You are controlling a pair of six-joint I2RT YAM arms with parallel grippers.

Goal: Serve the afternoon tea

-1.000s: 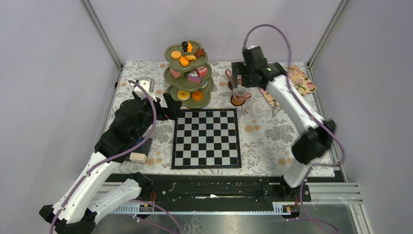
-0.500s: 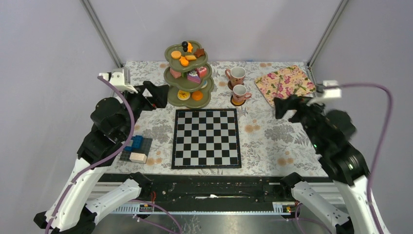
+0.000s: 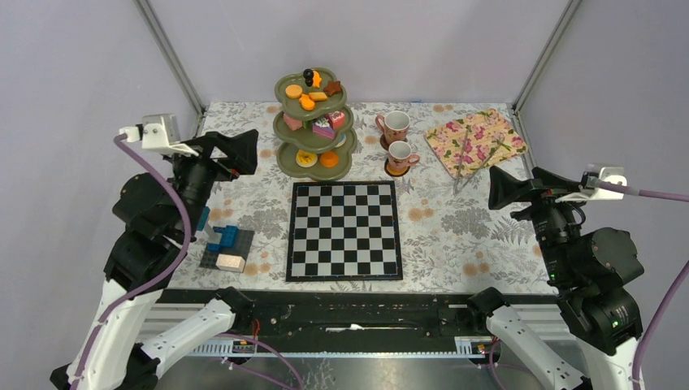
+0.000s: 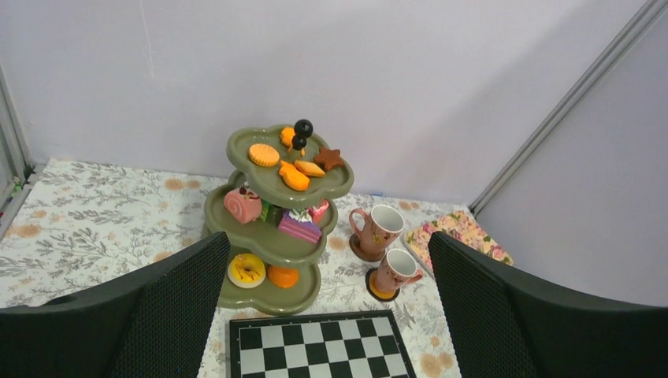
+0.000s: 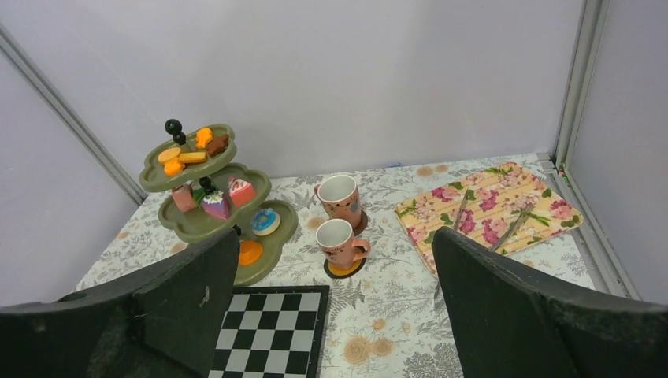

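Clearance governs the next reach: with left gripper and right gripper spread and empty either side of the chessboard, the loaded stand and two cups, standing just beyond the chessboard's far edge, should be approached slowly and kept upright.

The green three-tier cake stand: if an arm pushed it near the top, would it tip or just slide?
Probably tippy: the stand is tall, so a push by the black knob might rock it. Pushed low, its broad bottom tier would likely slide on the tablecloth. The small pastries seem to lie loose, so a jolt could scatter them.
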